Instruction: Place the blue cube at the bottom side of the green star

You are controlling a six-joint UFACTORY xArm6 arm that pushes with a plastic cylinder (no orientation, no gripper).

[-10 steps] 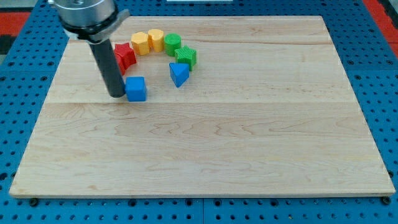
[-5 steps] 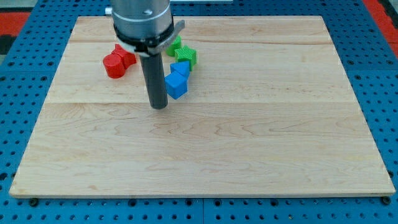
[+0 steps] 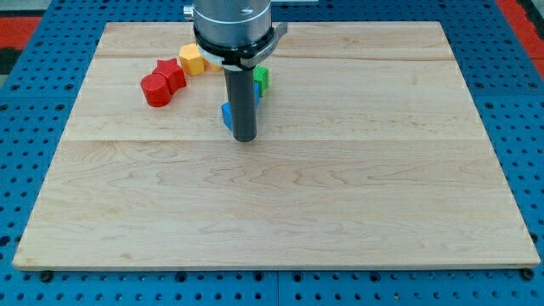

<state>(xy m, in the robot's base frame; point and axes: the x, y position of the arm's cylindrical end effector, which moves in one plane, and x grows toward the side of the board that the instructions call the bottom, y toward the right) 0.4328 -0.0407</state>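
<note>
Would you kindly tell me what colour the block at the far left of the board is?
Red: the leftmost block is red, seen clearly in the camera view, its only view.

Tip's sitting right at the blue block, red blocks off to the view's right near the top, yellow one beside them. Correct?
One thing is off: the red blocks are toward the view's left near the top, not the right, as the camera view shows. The rest holds: my tip is right at the blue block, which the rod mostly hides, and the yellow block sits beside the red ones.
</note>
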